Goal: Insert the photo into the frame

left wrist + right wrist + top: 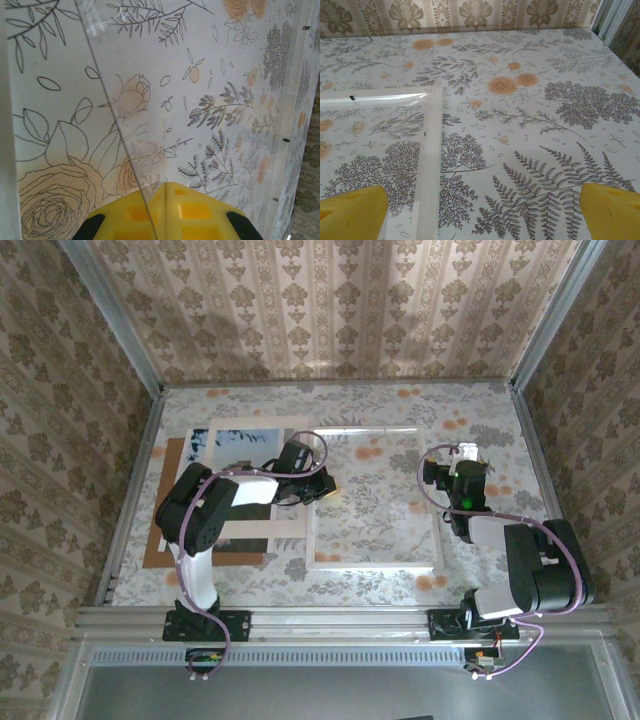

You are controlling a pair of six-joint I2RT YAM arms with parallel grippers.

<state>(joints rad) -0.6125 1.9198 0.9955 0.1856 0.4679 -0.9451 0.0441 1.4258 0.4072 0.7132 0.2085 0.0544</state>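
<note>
top view: left gripper [326,490] sits at the left edge of the frame [375,565], mid-table. the photo [243,438] lies far left, under white mat [262,424] on brown board [168,465]. right gripper [438,472] is by the frame's right edge.
left wrist: yellow fingers [200,210] are pinched shut on the frame's clear pane [112,115].
right wrist: jaws spread wide and empty over the frame's corner.

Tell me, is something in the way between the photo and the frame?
Yes. The left arm reaches across above the photo, with the shut left gripper at the left edge of the frame. The border of the white mat also lies between them.
</note>
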